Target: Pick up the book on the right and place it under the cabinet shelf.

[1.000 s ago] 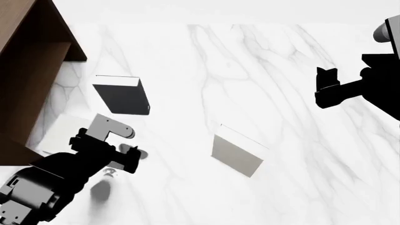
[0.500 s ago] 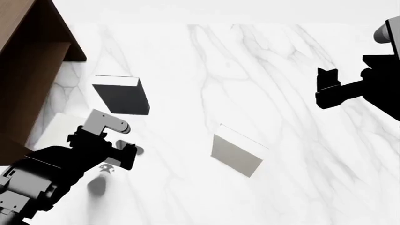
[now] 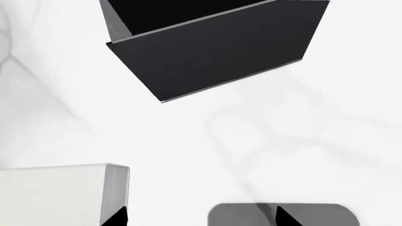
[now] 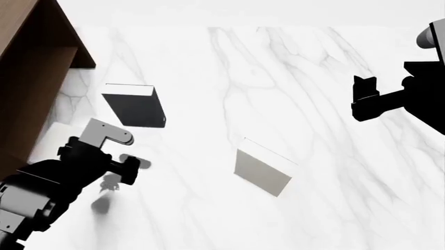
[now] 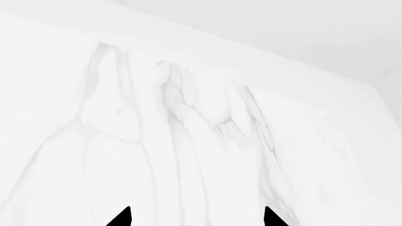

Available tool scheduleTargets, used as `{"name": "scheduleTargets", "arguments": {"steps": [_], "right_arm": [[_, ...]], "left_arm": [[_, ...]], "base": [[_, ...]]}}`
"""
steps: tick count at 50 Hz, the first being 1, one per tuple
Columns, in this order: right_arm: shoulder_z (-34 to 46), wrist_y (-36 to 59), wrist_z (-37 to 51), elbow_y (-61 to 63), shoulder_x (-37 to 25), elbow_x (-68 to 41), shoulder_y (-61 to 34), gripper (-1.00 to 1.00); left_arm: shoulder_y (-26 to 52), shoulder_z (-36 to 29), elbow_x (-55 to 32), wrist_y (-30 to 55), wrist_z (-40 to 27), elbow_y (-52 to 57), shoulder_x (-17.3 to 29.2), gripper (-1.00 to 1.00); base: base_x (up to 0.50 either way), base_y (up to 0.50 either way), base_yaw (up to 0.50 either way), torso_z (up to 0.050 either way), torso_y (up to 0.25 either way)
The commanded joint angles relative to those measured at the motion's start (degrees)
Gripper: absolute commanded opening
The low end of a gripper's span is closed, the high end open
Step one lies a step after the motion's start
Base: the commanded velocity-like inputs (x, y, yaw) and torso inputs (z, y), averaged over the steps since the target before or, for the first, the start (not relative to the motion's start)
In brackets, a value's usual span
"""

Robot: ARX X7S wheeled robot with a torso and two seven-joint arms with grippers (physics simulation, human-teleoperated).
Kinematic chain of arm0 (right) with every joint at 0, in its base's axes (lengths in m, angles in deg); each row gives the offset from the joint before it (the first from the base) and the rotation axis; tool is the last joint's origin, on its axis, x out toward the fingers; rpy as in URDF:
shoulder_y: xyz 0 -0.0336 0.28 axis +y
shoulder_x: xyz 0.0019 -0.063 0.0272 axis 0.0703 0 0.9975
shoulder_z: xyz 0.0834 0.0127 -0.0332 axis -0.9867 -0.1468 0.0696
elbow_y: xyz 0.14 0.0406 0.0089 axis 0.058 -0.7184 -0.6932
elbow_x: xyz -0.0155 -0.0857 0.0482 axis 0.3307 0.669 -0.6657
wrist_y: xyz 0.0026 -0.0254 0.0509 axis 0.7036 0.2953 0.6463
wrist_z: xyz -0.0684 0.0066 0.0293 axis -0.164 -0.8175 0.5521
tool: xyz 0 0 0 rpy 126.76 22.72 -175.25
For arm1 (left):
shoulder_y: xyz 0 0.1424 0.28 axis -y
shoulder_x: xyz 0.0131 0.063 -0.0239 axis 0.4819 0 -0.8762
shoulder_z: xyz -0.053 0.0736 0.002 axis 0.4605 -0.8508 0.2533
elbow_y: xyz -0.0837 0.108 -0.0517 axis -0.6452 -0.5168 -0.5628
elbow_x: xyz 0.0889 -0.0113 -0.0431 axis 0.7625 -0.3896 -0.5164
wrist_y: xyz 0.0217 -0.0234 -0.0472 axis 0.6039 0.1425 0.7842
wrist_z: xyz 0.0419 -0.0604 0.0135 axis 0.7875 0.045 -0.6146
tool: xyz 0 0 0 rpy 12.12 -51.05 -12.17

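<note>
1. The left gripper had drawn back toward the lower left of the head view over the past second. Its fingertips stood wide apart and held nothing.
2. The off-white book lay flat on the marble counter, showing at the lower left of the left wrist view, just beside one fingertip. In the head view the left arm hid most of it, so I could not tell how far it sat under the cabinet at the upper left.
3. The dark charcoal book and the greyer pale book had not shifted.
4. The right gripper hung unmoved at the right edge, released and empty.
5. An open gripper retreating from the book suggested the placing was done or nearly so, with only the depth under the shelf in doubt.
</note>
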Motion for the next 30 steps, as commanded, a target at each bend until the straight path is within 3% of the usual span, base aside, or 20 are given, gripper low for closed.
{"name": "scheduleTargets", "arguments": {"steps": [1, 30], "right_arm": [[-0.1, -0.2, 0.1, 0.2, -0.4, -0.2, 0.2, 1.0], [-0.4, -1.0, 0.3, 0.4, -0.9, -0.3, 1.3, 1.0]], "left_arm": [[-1.2, -2.1, 14.7, 1.9, -8.4, -4.5, 2.8, 1.0], [1.0, -3.6, 17.5, 0.5, -8.6, -9.6, 2.4, 1.0]], "base": [[0.0, 0.0, 0.0, 0.0, -0.011], [0.0, 0.0, 0.0, 0.0, -0.004]]}}
